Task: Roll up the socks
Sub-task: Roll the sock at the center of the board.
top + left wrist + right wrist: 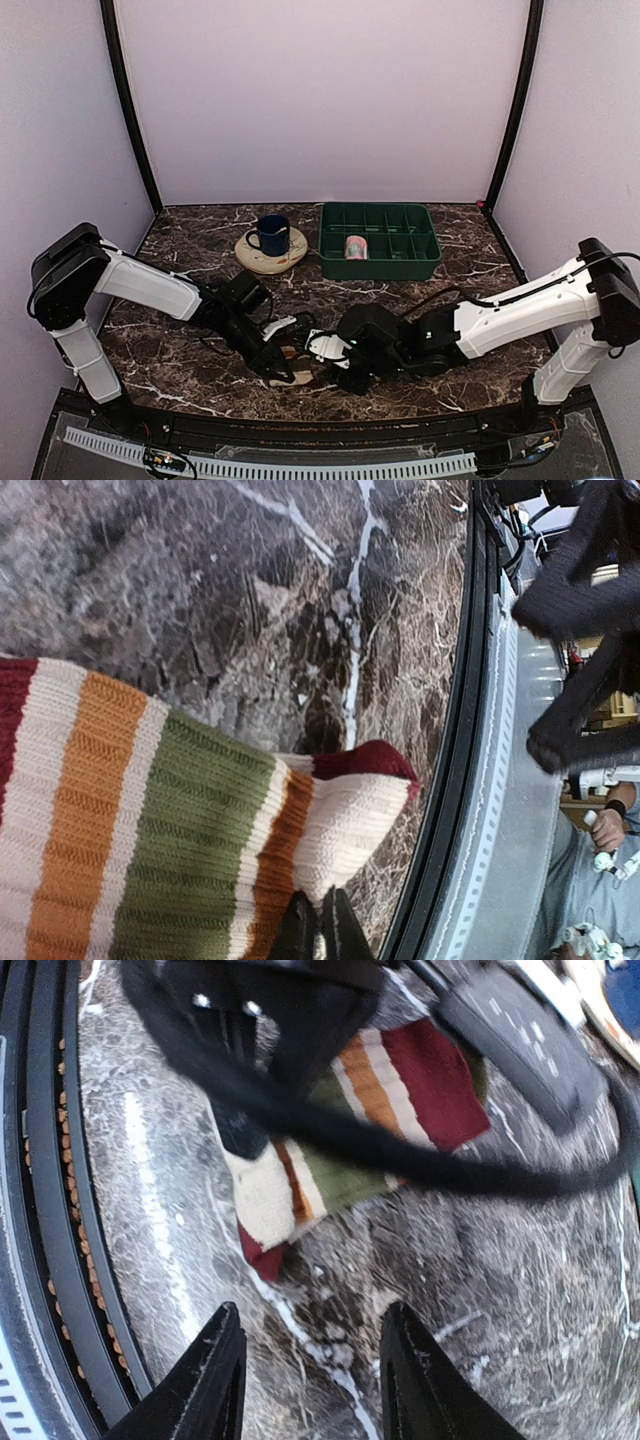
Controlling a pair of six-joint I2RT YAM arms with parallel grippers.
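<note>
The cream sock [150,820], striped green, orange and red with maroon ends, lies flat on the marble near the table's front edge [296,353]. My left gripper [321,928] is shut on the cream edge near its maroon tip. In the right wrist view the same sock [300,1185] lies ahead of my right gripper [315,1355], which hangs open just short of the maroon tip with only bare marble between its fingers. From above, the two grippers, left [283,366] and right [328,349], face each other across the sock. The pink sock [355,247] sits as a small bundle in the green tray.
A green compartment tray [425,250] stands at the back right. A blue mug [271,234] rests on a round tan coaster [262,262] at the back centre. The table's black front rail [450,780] runs close beside the sock.
</note>
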